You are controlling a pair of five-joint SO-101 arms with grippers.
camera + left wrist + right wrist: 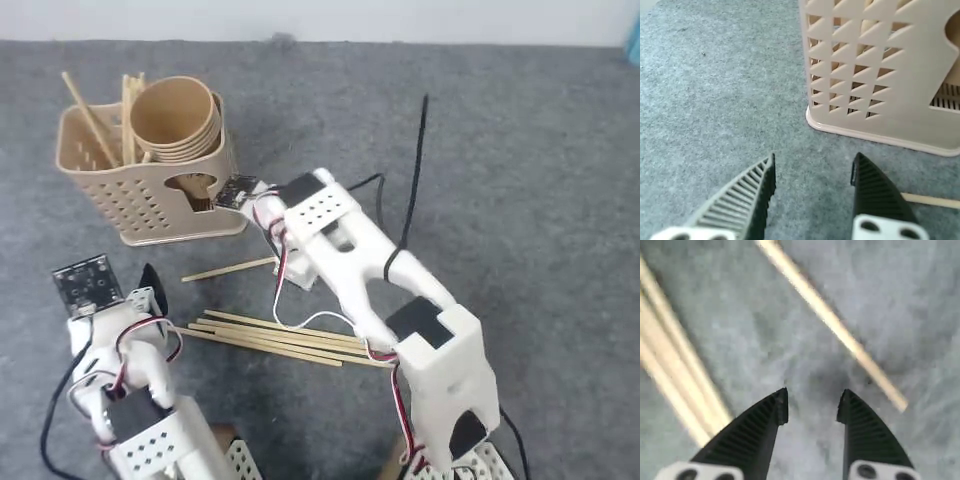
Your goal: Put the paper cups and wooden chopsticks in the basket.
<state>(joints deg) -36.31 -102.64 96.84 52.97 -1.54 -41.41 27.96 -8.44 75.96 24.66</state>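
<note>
Near the grey table's far left corner, a tan holed plastic basket holds stacked brown paper cups and some wooden chopsticks. The left claw gapes wide, empty, beside it. More loose chopsticks lie mid-table by the wide, empty right claw.

The right gripper hangs above the grey carpet with its jaws apart, a single chopstick lying near one fingertip and a bundle of chopsticks beside the other.
</note>
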